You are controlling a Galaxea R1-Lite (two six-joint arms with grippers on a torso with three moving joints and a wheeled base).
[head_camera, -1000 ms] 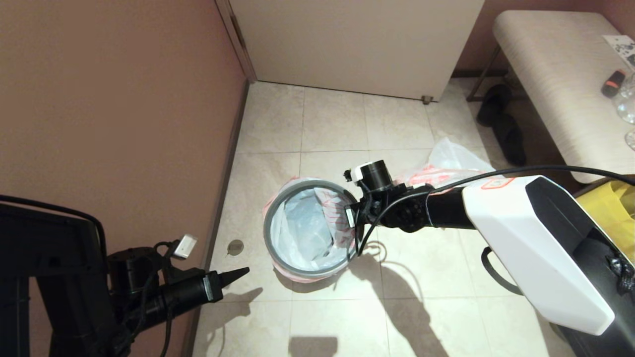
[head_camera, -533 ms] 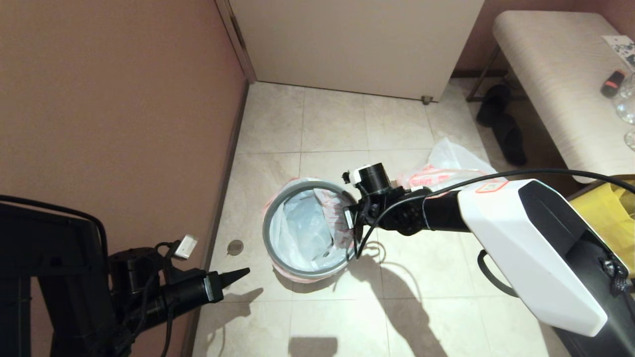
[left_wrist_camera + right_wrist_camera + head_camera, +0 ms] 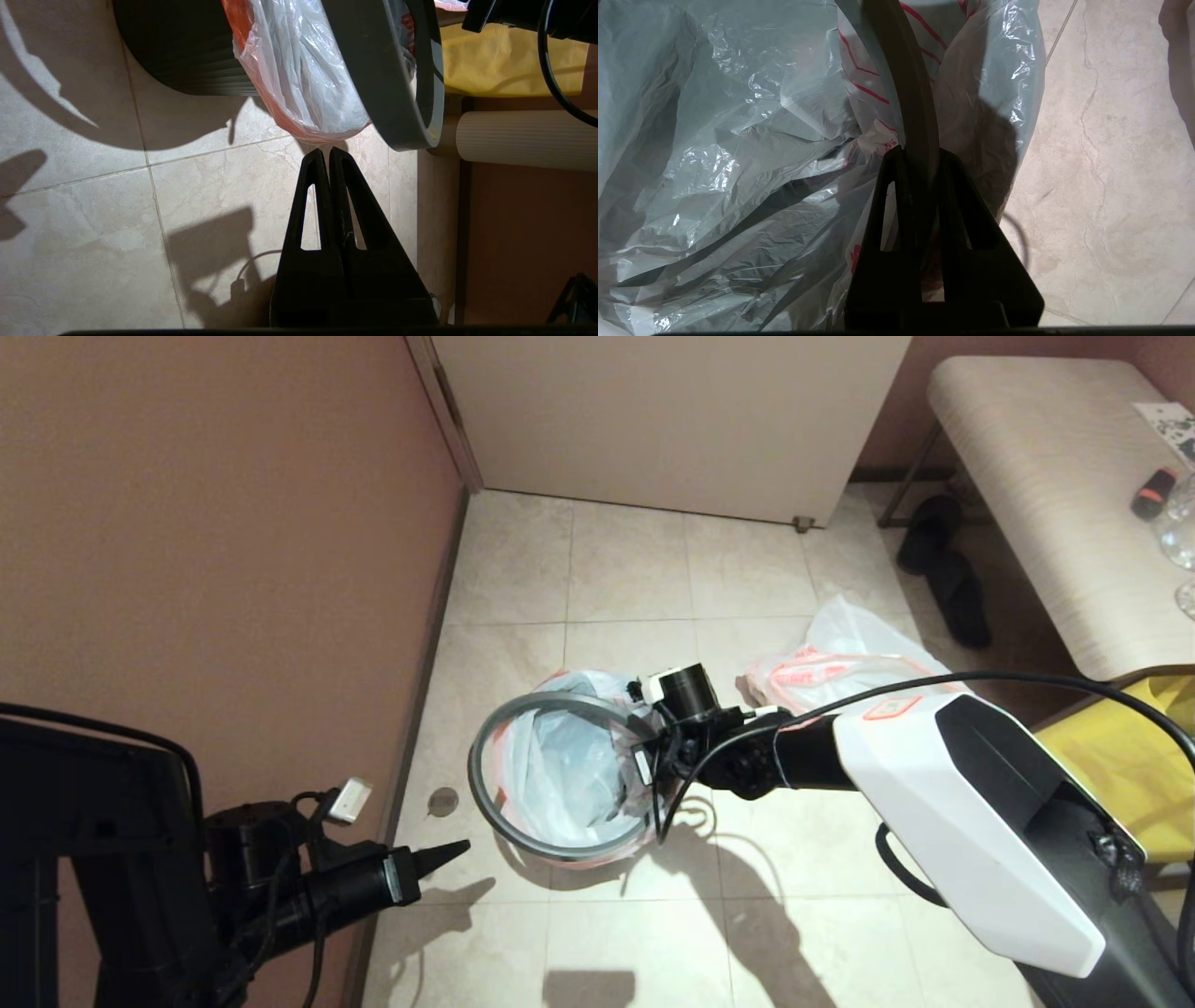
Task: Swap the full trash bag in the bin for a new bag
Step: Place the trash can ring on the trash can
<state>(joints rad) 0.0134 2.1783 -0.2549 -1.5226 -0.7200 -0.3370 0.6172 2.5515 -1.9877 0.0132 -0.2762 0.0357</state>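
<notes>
The bin [image 3: 187, 46] is a black bucket standing on the tile floor. The new bag [image 3: 569, 775] lines it; from above I see mostly crumpled white plastic, and its pink-red hem [image 3: 303, 84] hangs over the side. My right gripper [image 3: 644, 758] is shut on the grey hoop rim [image 3: 481, 784], which is raised and tilted off the bin. In the right wrist view the fingers [image 3: 896, 186] pinch the hoop [image 3: 906, 84]. The full trash bag [image 3: 840, 658] lies on the floor to the right. My left gripper [image 3: 448, 851] is parked low at the left, shut and empty.
A brown wall runs along the left. A white door [image 3: 672, 420] stands at the back. A padded bench [image 3: 1055, 495] is at the right, with dark shoes [image 3: 943, 569] beneath it. A big yellow bag [image 3: 1120, 756] sits behind my right arm.
My right gripper has lifted the grey hoop off the bin and carried it leftward; it now hangs tilted. The bag's top has bulged up behind it. The left arm has not moved.
</notes>
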